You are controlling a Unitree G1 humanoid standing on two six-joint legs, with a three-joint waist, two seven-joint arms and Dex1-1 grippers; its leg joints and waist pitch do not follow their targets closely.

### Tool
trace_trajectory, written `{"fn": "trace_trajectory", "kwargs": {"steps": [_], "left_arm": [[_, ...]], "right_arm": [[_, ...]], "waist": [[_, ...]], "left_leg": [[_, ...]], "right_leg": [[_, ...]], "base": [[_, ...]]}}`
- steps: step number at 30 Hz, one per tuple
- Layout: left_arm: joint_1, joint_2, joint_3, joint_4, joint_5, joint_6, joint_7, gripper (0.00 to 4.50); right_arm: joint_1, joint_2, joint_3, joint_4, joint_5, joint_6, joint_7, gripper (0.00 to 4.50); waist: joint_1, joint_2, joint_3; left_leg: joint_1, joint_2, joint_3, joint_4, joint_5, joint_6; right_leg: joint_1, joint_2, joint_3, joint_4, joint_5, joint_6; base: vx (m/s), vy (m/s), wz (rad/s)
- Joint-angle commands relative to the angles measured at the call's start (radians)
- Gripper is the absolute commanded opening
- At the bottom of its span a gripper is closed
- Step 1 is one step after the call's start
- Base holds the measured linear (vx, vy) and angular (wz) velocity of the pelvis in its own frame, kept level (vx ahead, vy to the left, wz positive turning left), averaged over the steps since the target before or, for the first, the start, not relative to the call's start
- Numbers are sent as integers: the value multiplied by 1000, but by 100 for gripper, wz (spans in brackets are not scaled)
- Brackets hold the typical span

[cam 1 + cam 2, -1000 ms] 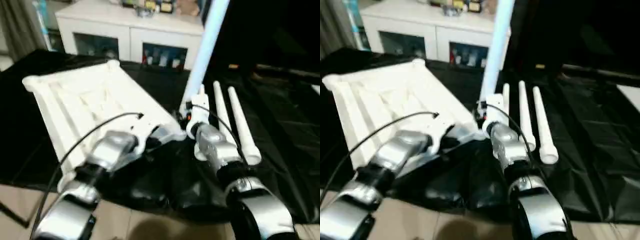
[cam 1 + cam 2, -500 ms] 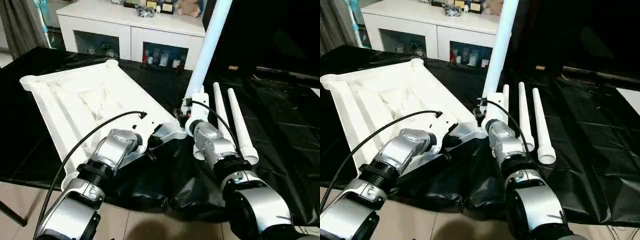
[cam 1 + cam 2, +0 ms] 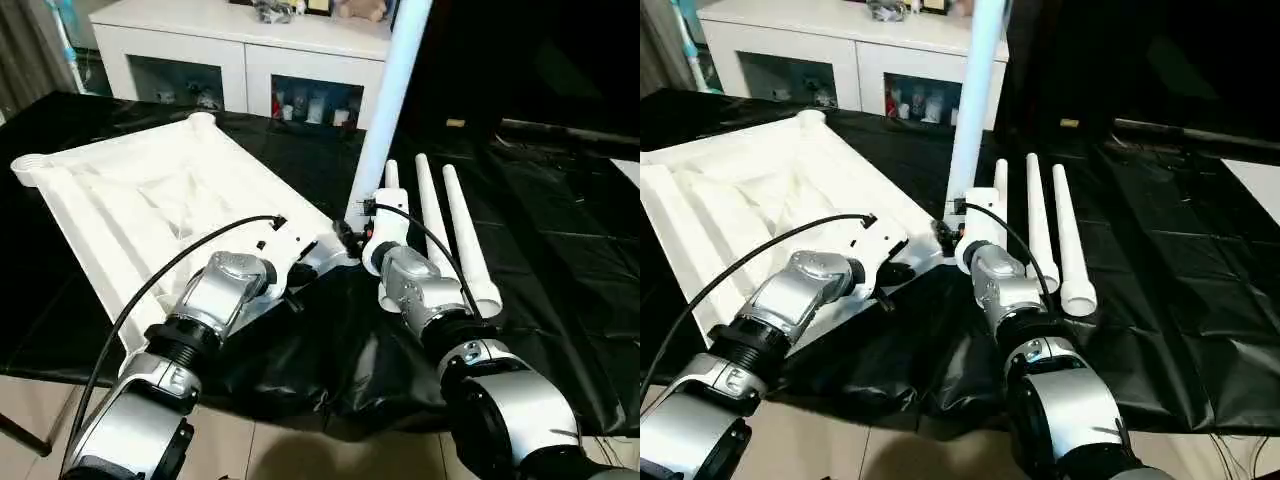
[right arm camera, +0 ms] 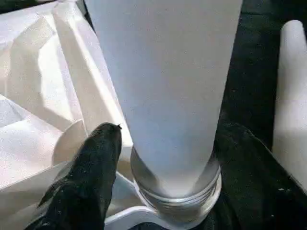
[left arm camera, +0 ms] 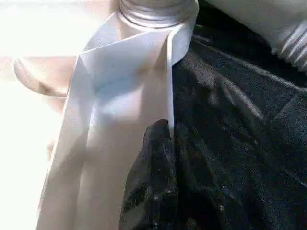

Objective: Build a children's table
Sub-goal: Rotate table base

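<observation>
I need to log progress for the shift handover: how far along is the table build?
Early. One leg stands upright in the near corner socket of the upside-down tabletop. In hand: the left hand pinches the tabletop's edge beside that socket, and the right hand straddles the leg's base. Left: three legs lie on the black sheet, their sockets unfilled.

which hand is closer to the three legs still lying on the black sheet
Right. The right hand is at the base of the upright leg, right beside the three loose legs. The left hand is farther off, on the tabletop's near edge.
</observation>
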Motion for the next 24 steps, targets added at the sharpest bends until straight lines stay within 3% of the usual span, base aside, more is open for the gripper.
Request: {"fn": "trace_trajectory", "kwargs": {"steps": [1,3,4,7,11,14,19,24], "left_arm": [[3,-4,-25,10,21,-12,-1,0],[6,-1,-26,4,22,-15,-7,0],[10,5,-32,-2,25,-26,-21,0],[22,26,-45,-18,32,-44,-46,0],[41,58,-48,-39,29,-71,-82,0],[55,89,-52,-50,32,-108,-110,0],[104,167,-43,-100,22,-163,-181,0],[163,243,-31,-185,-17,-248,-292,0]], "right_arm": [[12,17,12,21,19,32,79,357],[13,7,18,3,16,26,99,367],[17,-7,27,-19,12,23,118,389],[29,-44,50,-74,-4,34,149,401],[52,-94,92,-152,-38,42,220,439],[79,-134,134,-210,-46,68,346,445],[149,-211,175,-339,-17,104,506,445],[184,-264,195,-397,-11,122,612,445]], "waist": [[-2,18,-39],[0,18,-41],[2,19,-42],[5,21,-44],[5,21,-52],[4,23,-53],[1,22,-55],[1,21,-49]], "left_leg": [[7,52,-19,-85,-300,-16],[2,53,-17,-84,-257,-14],[4,53,-14,-82,-234,-8],[3,52,-8,-79,-207,4],[-2,48,-5,-68,-73,38],[-3,47,-4,-64,-57,59],[-1,49,-4,-59,-49,82],[2,50,-2,-61,-99,75]], "right_leg": [[16,-78,60,-96,-380,-120],[21,-76,60,-88,-323,-129],[20,-75,61,-85,-287,-140],[23,-70,61,-77,-221,-162],[37,-62,56,-50,11,-208],[43,-60,55,-44,74,-228],[47,-60,55,-38,130,-247],[44,-62,57,-45,48,-255]], "base": [[0,0,0],[0,0,0],[0,0,0],[0,0,0],[27,-1,0],[0,0,0],[0,0,0],[0,0,0]]}}
